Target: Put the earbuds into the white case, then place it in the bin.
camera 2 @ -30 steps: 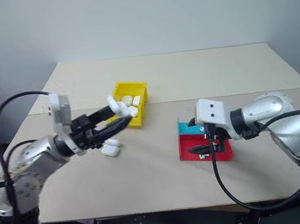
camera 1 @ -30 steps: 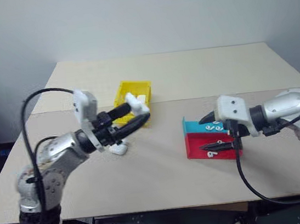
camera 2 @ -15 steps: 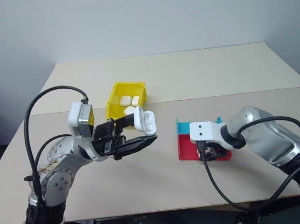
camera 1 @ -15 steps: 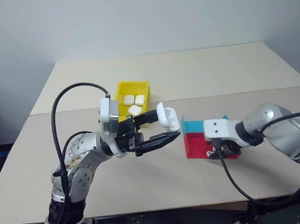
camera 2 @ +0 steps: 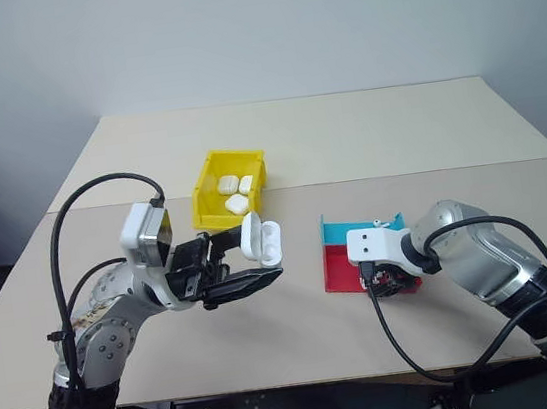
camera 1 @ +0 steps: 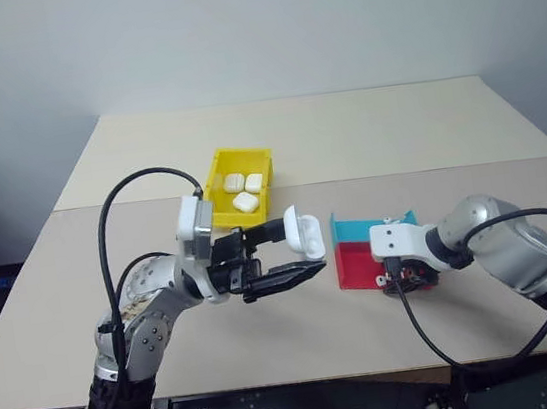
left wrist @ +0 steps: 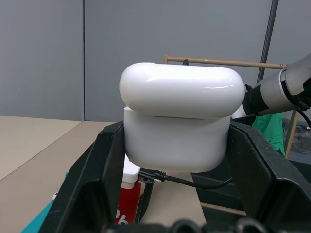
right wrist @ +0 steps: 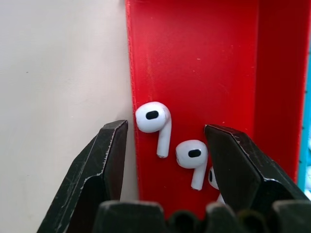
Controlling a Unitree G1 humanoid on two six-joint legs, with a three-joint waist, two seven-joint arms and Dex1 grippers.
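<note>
While my left gripper (left wrist: 177,194) clamps the white case (left wrist: 179,116), my right gripper (right wrist: 165,145) gapes over earbuds (right wrist: 154,121) in the red-and-teal tray (camera 1: 361,253), three cases filling the bin (camera 1: 217,172) on the beige bench (camera 1: 395,128).

We see our left gripper (camera 1: 296,257) raised mid-air, pointing sideways toward the right arm, fingers clamped. Our right gripper (right wrist: 165,145) points steeply down — jaws apart, hovering low — with its forearm bent inward.

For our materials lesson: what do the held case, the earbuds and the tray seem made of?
White case: probably glossy hard plastic, with bright highlights on its lid.
Earbuds: likely the same shiny white plastic.
Tray: seemingly matte red plastic, evenly coloured.
</note>
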